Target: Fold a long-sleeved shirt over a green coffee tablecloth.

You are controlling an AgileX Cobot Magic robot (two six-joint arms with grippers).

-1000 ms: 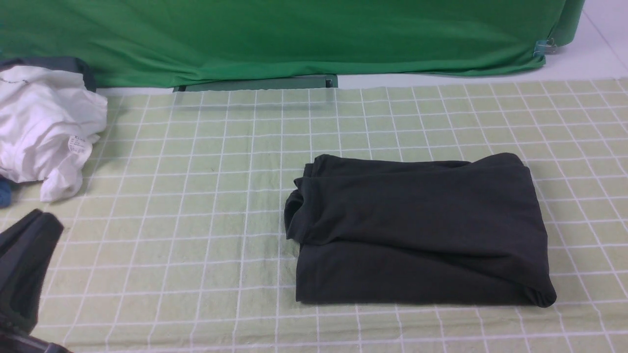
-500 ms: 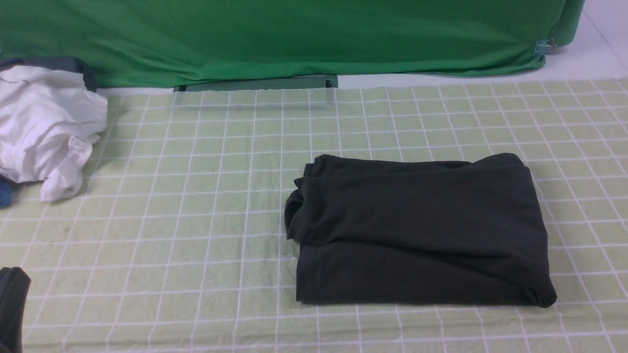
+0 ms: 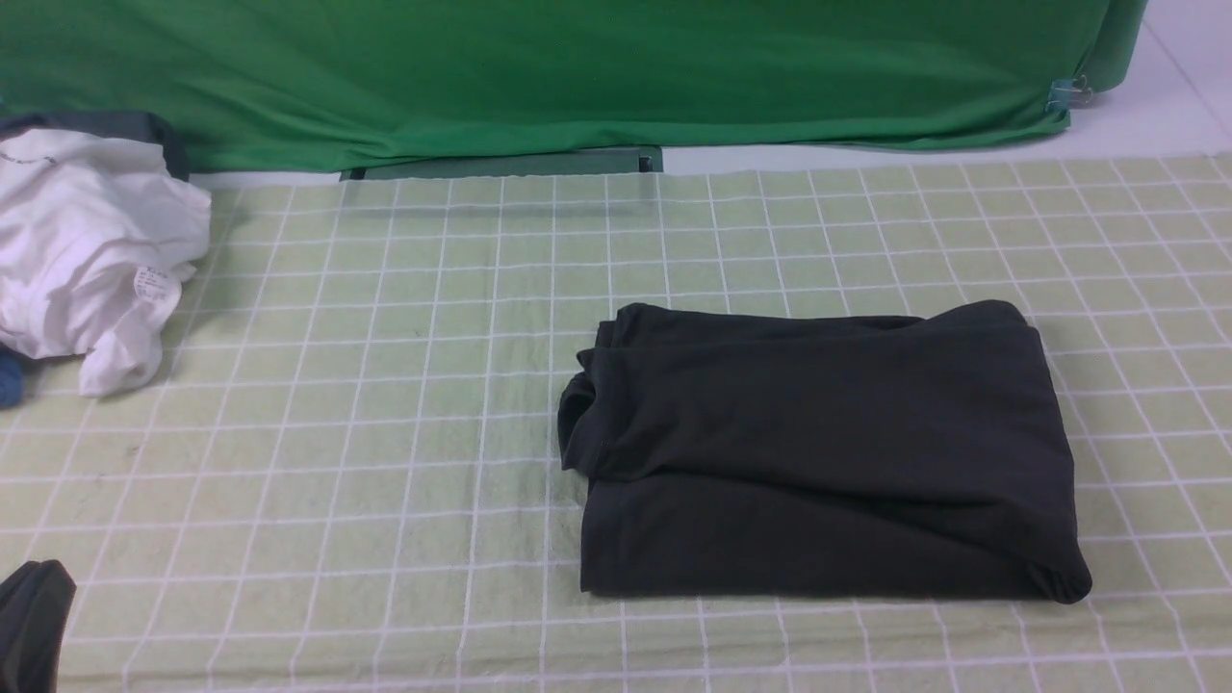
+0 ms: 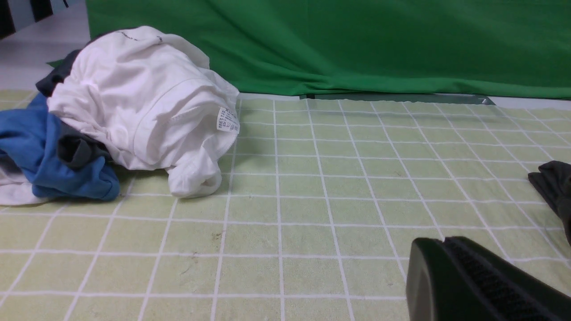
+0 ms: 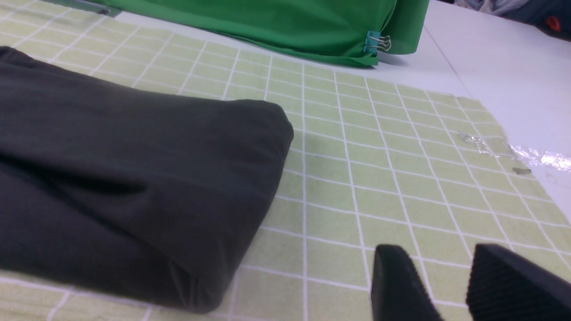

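Long-sleeved shirt [image 3: 818,452] first, as seen from my tools: the right tool [image 5: 450,285] hangs low just off the shirt's right-hand folded edge, its two fingers [image 5: 397,285] standing apart with bare grid cloth between them and nothing held. The left tool [image 4: 473,281] is drawn shut, empty, down at the near left corner of the front view [image 3: 34,626] — well apart from the shirt, with open cloth between.

So the right arm is the nearer one by far. The shirt lies as a compact folded rectangle, long axis running left to right across the green coffee tablecloth [image 3: 385,385], right of centre; from the right tool it lies to the left, from the left tool off to the right. To my eye the folding looks about done, so any coming move would be a tidy-up from the right side.

Hard to make out: the sleeves are tucked inside the folds, no logo shows, and the front view shows nothing of the right tool. Only the shirt's left tip [image 4: 555,187] reaches the left wrist view. A pile of white laundry [image 3: 87,250] sits at the far left of the surface, well clear.
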